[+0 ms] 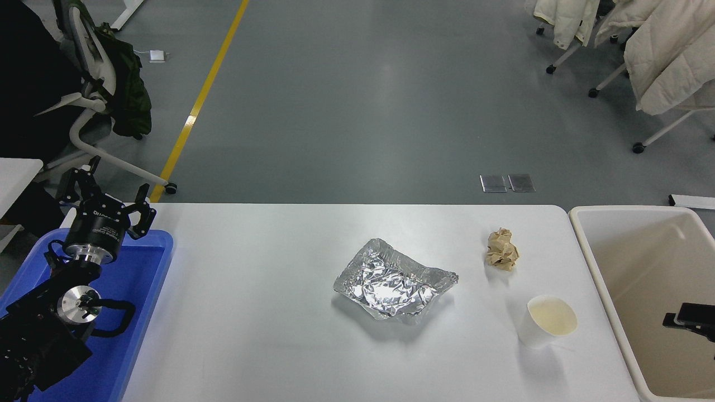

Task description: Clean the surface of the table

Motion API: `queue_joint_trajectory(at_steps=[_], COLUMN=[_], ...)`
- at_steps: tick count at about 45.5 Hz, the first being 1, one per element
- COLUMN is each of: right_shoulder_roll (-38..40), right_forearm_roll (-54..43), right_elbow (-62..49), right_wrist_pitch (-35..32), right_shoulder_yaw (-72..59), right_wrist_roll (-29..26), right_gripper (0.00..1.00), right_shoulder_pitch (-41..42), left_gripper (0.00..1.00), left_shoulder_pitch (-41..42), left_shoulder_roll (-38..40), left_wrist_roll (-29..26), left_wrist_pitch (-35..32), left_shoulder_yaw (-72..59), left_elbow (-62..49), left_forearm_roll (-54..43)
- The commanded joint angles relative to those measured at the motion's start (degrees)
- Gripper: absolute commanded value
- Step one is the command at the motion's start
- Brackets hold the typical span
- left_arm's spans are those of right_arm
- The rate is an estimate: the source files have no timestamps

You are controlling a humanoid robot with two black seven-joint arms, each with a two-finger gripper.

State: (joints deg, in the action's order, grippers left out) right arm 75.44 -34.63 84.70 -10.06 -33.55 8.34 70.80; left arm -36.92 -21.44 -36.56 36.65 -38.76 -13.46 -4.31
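A crumpled foil tray (395,286) is lying near the middle of the table surface (251,312). To its right and farther back, a crumpled paper ball (502,249) is sitting, and nearer the front edge, right of the foil, a paper cup (546,321) is standing upright. A bin (600,279) is standing just off the table's right end, and a plastic tray (146,290) is lying at its left end, beneath the left gripper (106,209).

A white worktop (251,335) with rounded corners carries three things: a crumpled foil tray (394,286) near the middle, a brown paper ball (502,257) to its right, and an upright white cup (546,322) nearer the camera.
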Motion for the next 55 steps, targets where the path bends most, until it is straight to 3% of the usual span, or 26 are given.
queue_joint_trajectory(at_steps=[1, 17, 55], right_shoulder_roll=[-5.8, -15.9, -23.8], right_forearm_roll=[9.7, 10.2, 9.4], right_elbow=[1.6, 1.3, -6.6], right_wrist_pitch=[2.3, 9.4, 14.3], right_shoulder_yaw=[1.5, 1.5, 1.6], right_wrist_roll=[-1.8, -1.7, -1.7], right_gripper=[1.00, 1.00, 1.00], right_shoulder_pitch=[-0.4, -4.8, -9.5], left_gripper=[1.00, 1.00, 1.00], left_shoulder_pitch=[0.0, 0.0, 0.0], left_shoulder_roll=[0.0, 0.0, 0.0], left_wrist_roll=[0.0, 0.0, 0.0], left_wrist_pitch=[0.0, 0.0, 0.0], left_shoulder_yaw=[0.0, 0.0, 0.0], left_elbow=[-0.1, 0.0, 0.0], left_forearm_roll=[0.0, 0.0, 0.0])
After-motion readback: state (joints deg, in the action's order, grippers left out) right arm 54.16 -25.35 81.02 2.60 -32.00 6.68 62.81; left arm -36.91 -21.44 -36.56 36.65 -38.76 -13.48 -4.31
